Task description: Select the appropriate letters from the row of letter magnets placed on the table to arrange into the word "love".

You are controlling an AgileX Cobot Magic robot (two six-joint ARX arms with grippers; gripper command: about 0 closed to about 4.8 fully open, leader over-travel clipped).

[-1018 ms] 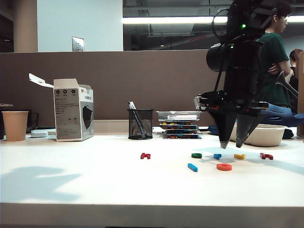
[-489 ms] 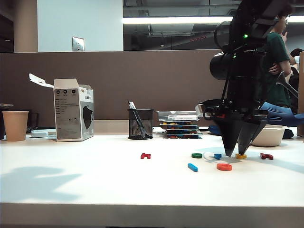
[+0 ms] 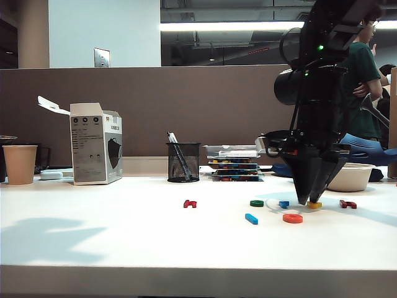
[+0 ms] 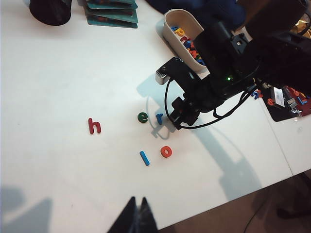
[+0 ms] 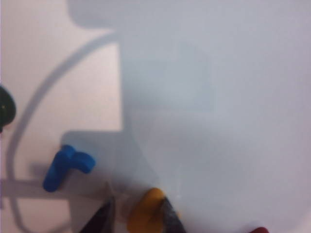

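- The table [image 3: 124, 242] has a smooth white top with a faint sheen.
- The letter magnets, such as the orange ring [image 3: 293, 218], look like glossy plastic.
- Behind the ring, the pen holder [image 3: 183, 162] is black wire mesh.
- The cup [image 3: 20, 164] looks like matt paper.
- The right gripper [image 3: 312, 200] is matt black.

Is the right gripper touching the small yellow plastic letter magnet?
Cannot tell. In the right wrist view the right gripper straddles the yellow letter magnet, one finger overlapping its edge, but the blur hides whether they touch.
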